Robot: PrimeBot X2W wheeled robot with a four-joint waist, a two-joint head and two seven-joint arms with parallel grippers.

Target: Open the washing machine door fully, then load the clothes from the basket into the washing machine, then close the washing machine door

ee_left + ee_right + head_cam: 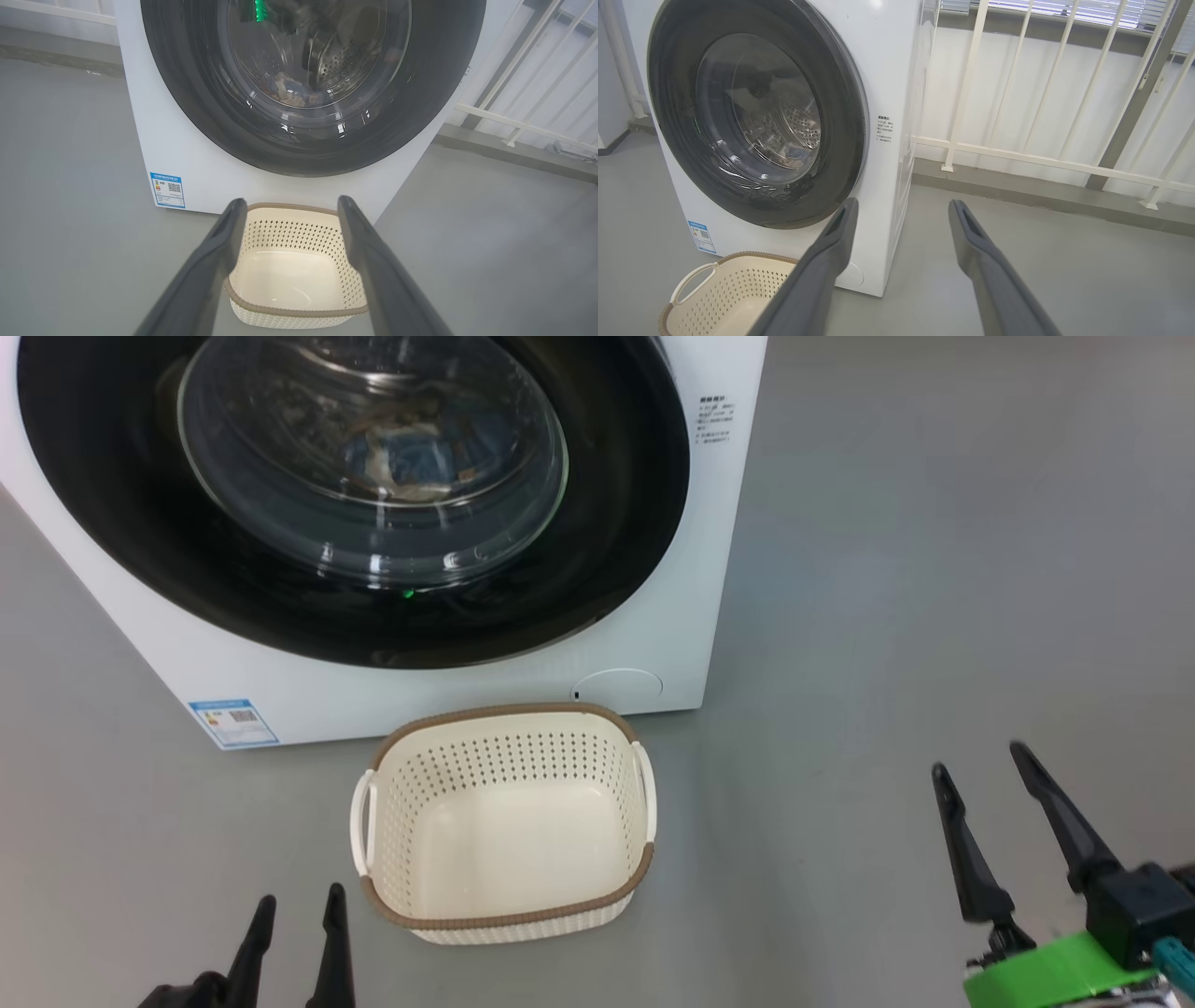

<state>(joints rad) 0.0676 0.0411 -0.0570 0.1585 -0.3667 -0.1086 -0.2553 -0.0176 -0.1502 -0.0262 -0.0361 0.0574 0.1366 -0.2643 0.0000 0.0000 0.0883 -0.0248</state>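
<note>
The white washing machine (653, 644) stands ahead with its round black-rimmed door (121, 504) flush against the front. Through the glass, light blue clothes (411, 457) lie in the steel drum (343, 65). The cream basket (509, 882) sits on the floor just before the machine, nothing inside it. My left gripper (299, 901) is open at the lower left, short of the basket's near left corner. My right gripper (980, 756) is open at the lower right, well clear of the basket, holding nothing. The door (850, 116) and the basket (691, 291) appear beyond my right gripper (901, 205).
Grey floor (934, 569) spreads wide to the right of the machine. A white railing (1017, 154) with a low kerb runs behind and beside the washer. A blue label sticker (233, 721) marks the machine's lower left front.
</note>
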